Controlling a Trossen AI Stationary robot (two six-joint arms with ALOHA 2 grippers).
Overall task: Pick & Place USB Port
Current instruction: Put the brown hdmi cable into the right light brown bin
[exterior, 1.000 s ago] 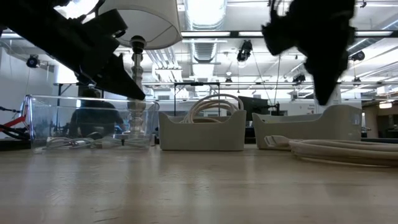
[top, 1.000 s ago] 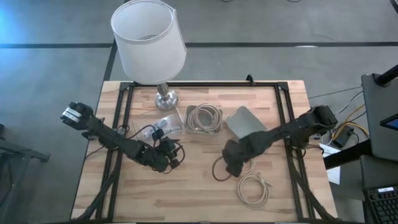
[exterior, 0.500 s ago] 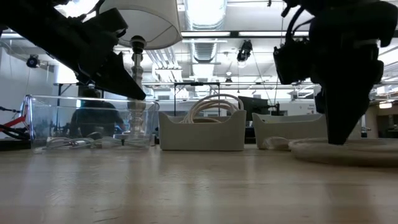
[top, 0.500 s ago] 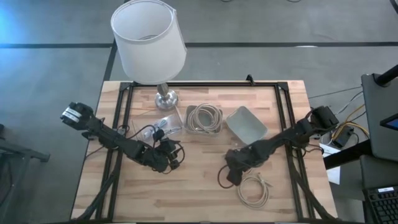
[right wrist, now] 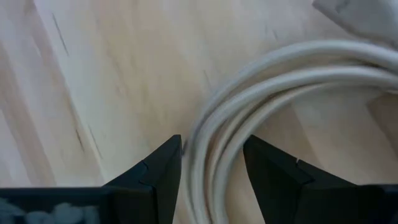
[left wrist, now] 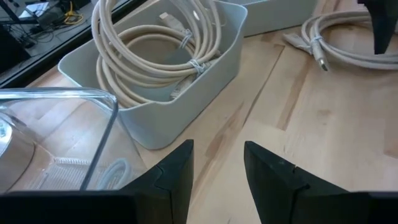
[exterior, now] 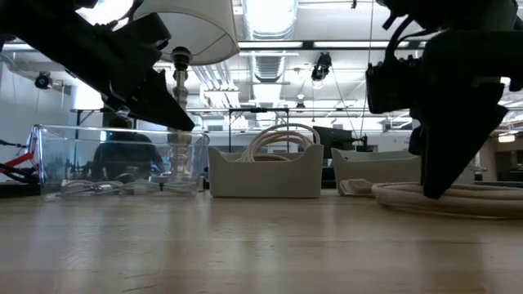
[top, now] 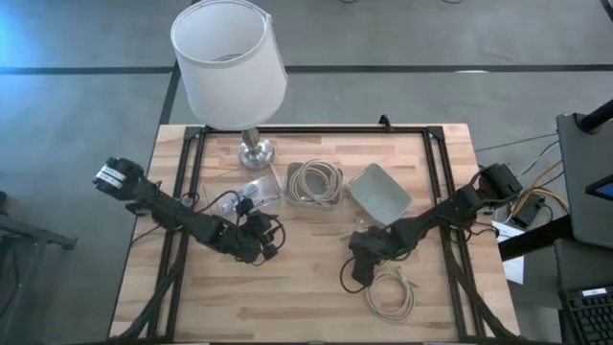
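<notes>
While no readable writing showed anywhere, the right claw (right wrist: 210, 168) stood spread astride the coiled cable (right wrist: 261, 99); the left claw (left wrist: 217, 171) hung spread beside the grey bin (left wrist: 186, 106).

Light wood-grain tabletop (top: 306, 307) with a black frame. A white lampshade (top: 228, 57) on a silver base (top: 256, 150). Cream cable coil (top: 391, 290) on the wood; another in a pale grey bin (left wrist: 205, 93). Black arms, dark pincers.

arms: dark, jointed | left arm (top: 172, 211): black cable loops | right arm (top: 431, 218): dark, slender links
</notes>
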